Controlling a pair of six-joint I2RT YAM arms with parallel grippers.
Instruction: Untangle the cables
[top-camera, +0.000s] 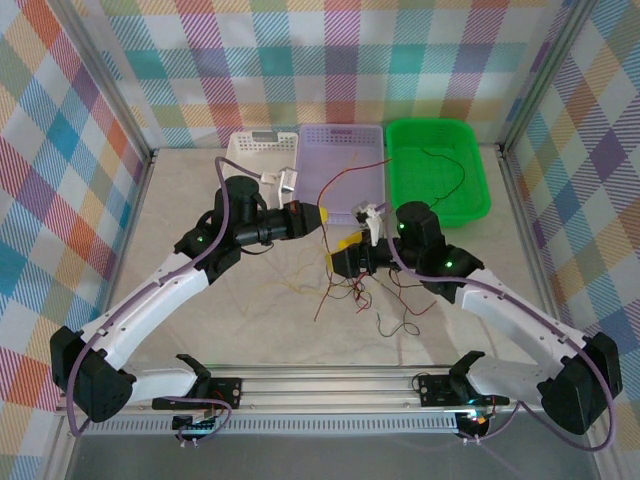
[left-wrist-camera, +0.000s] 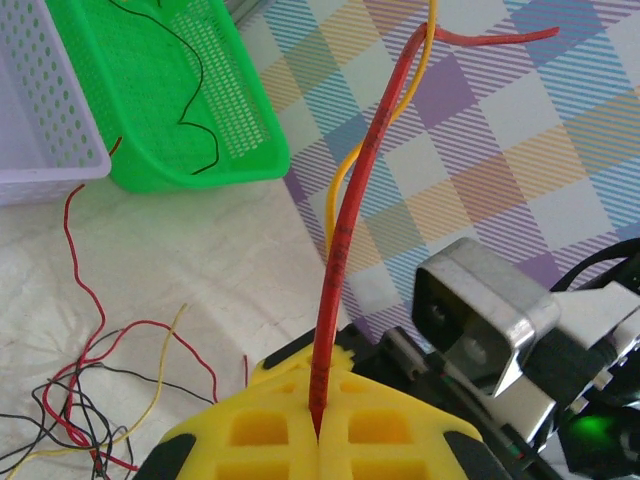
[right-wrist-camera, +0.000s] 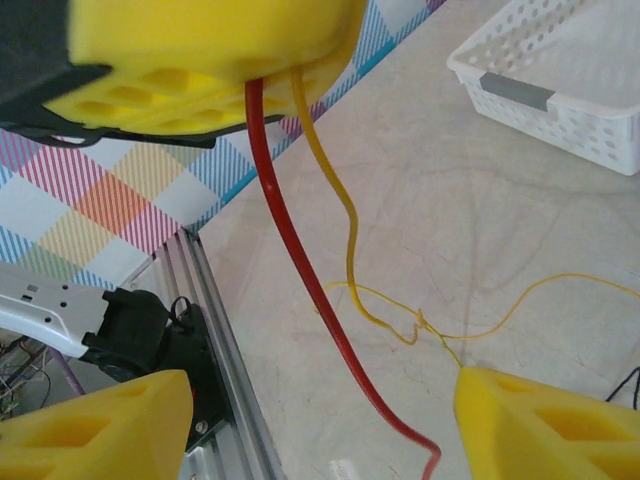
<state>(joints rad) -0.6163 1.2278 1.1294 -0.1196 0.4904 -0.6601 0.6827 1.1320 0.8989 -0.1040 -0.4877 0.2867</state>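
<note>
- Top external: the left gripper (top-camera: 312, 216) was closed on a red cable (top-camera: 350, 175) that ran over the lilac basket (top-camera: 340, 128). The right gripper (top-camera: 345, 250) sat just beside it, above the tangle of cables (top-camera: 365, 290) lying mid-counter (top-camera: 250, 310). A white basket (top-camera: 262, 137) and a green basket (top-camera: 436, 123) flanked the lilac one along the far edge. Open counter lay to the left of the tangle.
- Left wrist: the left gripper (left-wrist-camera: 320, 430) had its fingers pressed together on the red cable (left-wrist-camera: 345, 230), and a yellow cable (left-wrist-camera: 338, 190) twisted around the red one higher up. The green basket (left-wrist-camera: 160, 175), holding a black cable (left-wrist-camera: 190, 60), stood beside the lilac basket (left-wrist-camera: 50, 155). The tangle (left-wrist-camera: 80, 410) lay lower left, and the right arm's camera housing (left-wrist-camera: 480, 320) crowded the right side.
- Right wrist: the right gripper (right-wrist-camera: 322, 400) stood with its fingers apart, and the red cable (right-wrist-camera: 300, 250) passed between them. Above, the left gripper (right-wrist-camera: 270, 70) clamped the red and yellow (right-wrist-camera: 350, 230) cables together. The white basket (right-wrist-camera: 560, 90) stood upper right, and an aluminium rail (right-wrist-camera: 215, 330) marked the counter's edge.
</note>
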